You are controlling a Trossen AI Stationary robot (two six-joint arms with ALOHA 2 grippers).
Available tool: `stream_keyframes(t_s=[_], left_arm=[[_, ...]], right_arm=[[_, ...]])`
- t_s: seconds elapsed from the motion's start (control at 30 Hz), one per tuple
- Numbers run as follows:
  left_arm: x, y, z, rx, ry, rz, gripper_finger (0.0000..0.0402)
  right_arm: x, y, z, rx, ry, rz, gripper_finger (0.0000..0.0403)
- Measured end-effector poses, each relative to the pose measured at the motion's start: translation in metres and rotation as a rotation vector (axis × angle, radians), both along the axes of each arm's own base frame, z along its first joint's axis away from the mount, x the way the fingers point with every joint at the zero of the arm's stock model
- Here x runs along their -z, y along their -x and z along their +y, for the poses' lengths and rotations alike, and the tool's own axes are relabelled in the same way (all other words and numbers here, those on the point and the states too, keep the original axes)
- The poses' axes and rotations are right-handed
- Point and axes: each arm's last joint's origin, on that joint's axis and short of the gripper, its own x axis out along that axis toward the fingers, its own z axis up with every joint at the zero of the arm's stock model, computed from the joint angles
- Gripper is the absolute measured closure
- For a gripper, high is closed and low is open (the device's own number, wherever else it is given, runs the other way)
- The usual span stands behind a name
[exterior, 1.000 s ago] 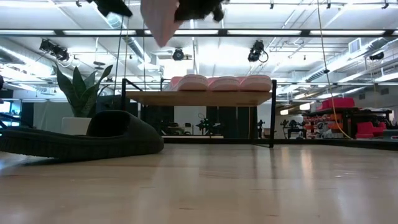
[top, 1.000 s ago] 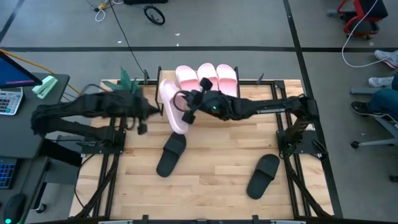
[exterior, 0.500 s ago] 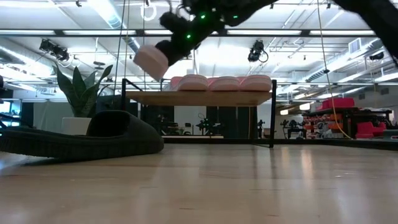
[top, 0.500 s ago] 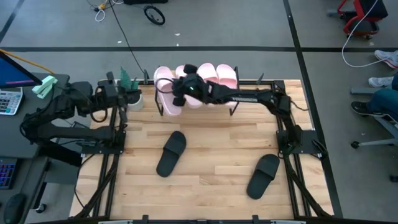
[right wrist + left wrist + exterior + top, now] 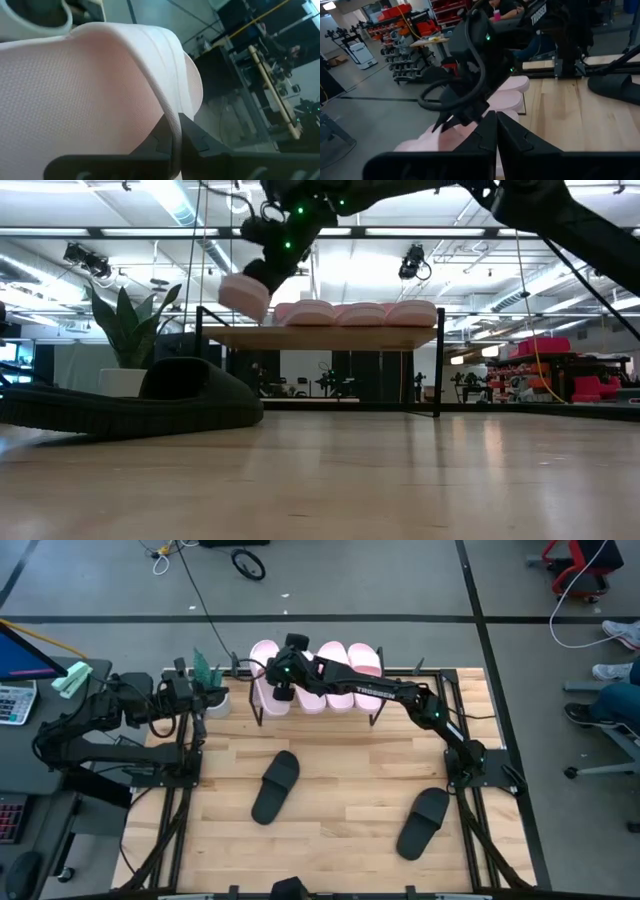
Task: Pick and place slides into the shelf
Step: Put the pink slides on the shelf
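Observation:
My right gripper (image 5: 283, 675) reaches across to the table's far edge and is shut on a pale pink slide (image 5: 265, 675), held over the left end of the shelf (image 5: 320, 337). Three more pink slides (image 5: 362, 312) lie side by side, soles down, on the shelf's wood top board. Two black slides rest flat on the tabletop, one near the middle (image 5: 275, 785) and one near the right (image 5: 423, 822). My left gripper (image 5: 496, 131) is shut and empty, drawn back at the table's left edge (image 5: 193, 700). My right gripper pinches the pink slide by the edge of its wide strap (image 5: 172, 117), which runs down between the two fingers. The fingers come slanting down from above and from the table's right. The slide is lifted clear and tilted, its low end (image 5: 243, 295) just above the shelf's left end.
A potted plant (image 5: 207, 672) stands by the table's far left corner, close to the shelf's left end. The nearer black slide (image 5: 150, 405) fills the left of the low view. Bare wood lies between and in front of the two black slides.
My right gripper has carried the pink slide from over the table's middle toward the far edge and leftward, then down, until it hangs over the shelf's left end. My left arm has pulled back from the table's middle toward the left edge.

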Motion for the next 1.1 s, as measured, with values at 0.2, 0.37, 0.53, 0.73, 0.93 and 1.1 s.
stream_keyframes(t_s=[0.2, 0.37, 0.53, 0.73, 0.93, 1.1], left_arm=[[0.001, 0.000, 0.000, -0.001, 0.008, 0.007, 0.0382], [0.001, 0.000, 0.000, -0.001, 0.009, 0.012, 0.0387], [0.001, 0.000, 0.000, -0.001, 0.009, 0.012, 0.0393], [0.001, 0.000, 0.000, -0.003, 0.014, 0.009, 0.0385], [0.002, -0.002, 0.000, -0.017, 0.085, -0.014, 0.0384], [0.009, -0.005, 0.001, -0.033, 0.145, 0.030, 0.0388]], right_arm=[[0.012, 0.002, -0.007, 0.045, 0.020, 0.054, 0.0393], [0.011, 0.008, -0.024, 0.064, 0.017, 0.051, 0.0386], [0.010, 0.012, -0.034, 0.077, 0.012, 0.051, 0.0351], [0.009, 0.014, -0.039, 0.063, -0.010, 0.036, 0.0296], [0.010, 0.010, -0.029, 0.037, -0.008, 0.040, 0.0269], [0.006, 0.010, -0.023, 0.028, -0.009, 0.043, 0.0267]])
